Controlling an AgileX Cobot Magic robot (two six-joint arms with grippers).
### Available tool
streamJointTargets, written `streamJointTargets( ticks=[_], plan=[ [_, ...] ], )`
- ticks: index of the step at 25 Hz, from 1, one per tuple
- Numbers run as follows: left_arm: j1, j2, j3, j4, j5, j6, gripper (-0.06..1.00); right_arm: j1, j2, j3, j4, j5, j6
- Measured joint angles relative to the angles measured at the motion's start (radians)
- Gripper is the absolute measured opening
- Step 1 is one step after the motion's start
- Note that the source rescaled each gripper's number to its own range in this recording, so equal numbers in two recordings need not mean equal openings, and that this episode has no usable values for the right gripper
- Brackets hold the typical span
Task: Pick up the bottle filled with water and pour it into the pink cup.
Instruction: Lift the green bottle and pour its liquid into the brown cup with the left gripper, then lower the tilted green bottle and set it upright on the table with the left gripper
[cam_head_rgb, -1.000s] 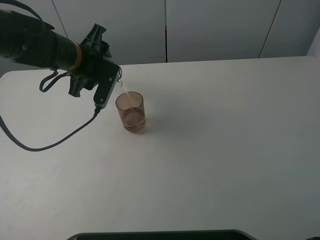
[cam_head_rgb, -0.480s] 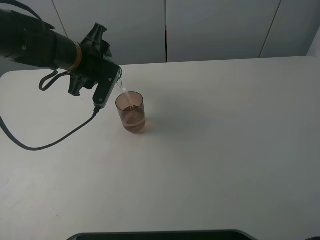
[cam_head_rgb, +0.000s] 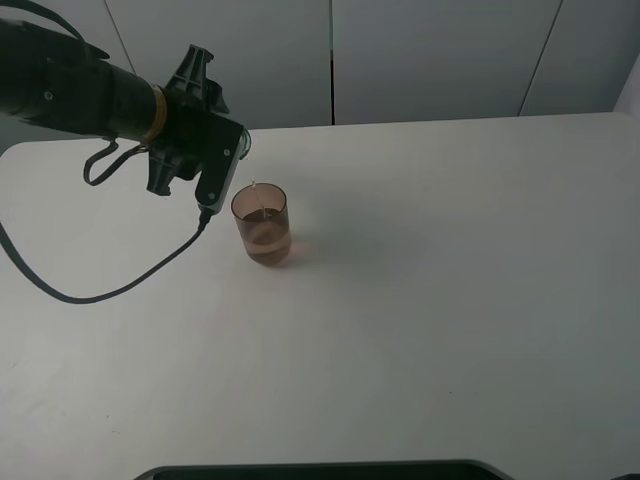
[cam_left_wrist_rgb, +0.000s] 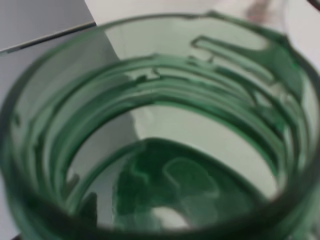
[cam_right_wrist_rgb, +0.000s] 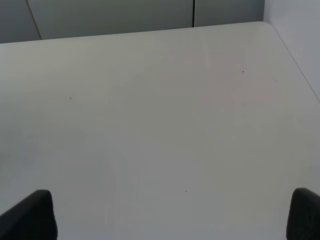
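Note:
The pink cup (cam_head_rgb: 263, 225) stands upright on the white table (cam_head_rgb: 430, 300), left of centre, with some water in its lower part. My left gripper (cam_head_rgb: 225, 152) hangs just up and left of the cup's rim, shut on the bottle, which it holds tipped. Only the bottle's neck end (cam_head_rgb: 244, 143) peeks out past the gripper. A single drop hangs above the cup's rim. In the left wrist view the green-tinted threaded bottle neck (cam_left_wrist_rgb: 150, 100) fills the picture, with a bit of the cup (cam_left_wrist_rgb: 260, 7) beyond it. My right gripper (cam_right_wrist_rgb: 167, 220) is open and empty over bare table.
A black cable (cam_head_rgb: 120, 285) loops from the left arm down onto the table to the left of the cup. A dark edge (cam_head_rgb: 320, 470) runs along the table's front. Grey wall panels (cam_head_rgb: 430, 60) stand behind the table.
The stream of water from the bottle into the cup has stopped. My left gripper has turned back and lifted slightly, raising the bottle's mouth away from the cup's rim.

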Motion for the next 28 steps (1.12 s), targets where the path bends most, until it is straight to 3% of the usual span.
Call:
streamJointTargets(
  ticks=[7, 12, 21, 28],
  plan=[
    [0.000, 0.000, 0.000, -0.009, -0.007, -0.104, 0.01, 0.000, 0.000, 0.000, 0.000, 0.000, 0.000],
    [0.000, -0.038, 0.000, -0.017, -0.018, -0.240, 0.01, 0.000, 0.000, 0.000, 0.000, 0.000, 0.000],
    [0.000, -0.134, 0.000, -0.023, -0.077, -0.666, 0.01, 0.000, 0.000, 0.000, 0.000, 0.000, 0.000],
    [0.076, -0.153, -0.002, -0.043, -0.206, -0.980, 0.01, 0.000, 0.000, 0.000, 0.000, 0.000, 0.002]
  ],
)
